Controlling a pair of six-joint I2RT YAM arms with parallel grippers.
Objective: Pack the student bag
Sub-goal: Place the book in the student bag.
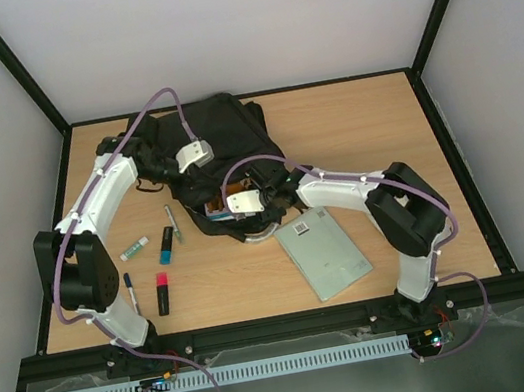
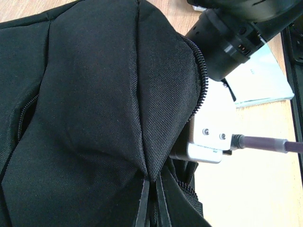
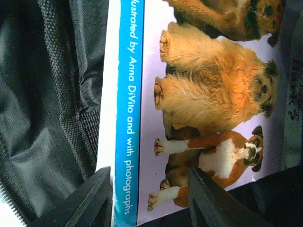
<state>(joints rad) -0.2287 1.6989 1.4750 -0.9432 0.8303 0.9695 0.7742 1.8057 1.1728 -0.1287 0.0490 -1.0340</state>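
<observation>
left gripper (image 2: 151, 204) pinched shut on the student bag (image 2: 94, 94) to hold it open, right gripper (image 3: 149, 189) half-open over the dog book (image 3: 208, 94) inside

1 bag (image 1: 220, 132), 1 book (image 3: 213, 94), 1 notebk (image 1: 325, 256), 2 highlighters (image 1: 165, 245) (image 1: 163, 295), 2 pens (image 1: 174, 224) (image 1: 131, 292), 1 tube (image 1: 134, 248)
</observation>
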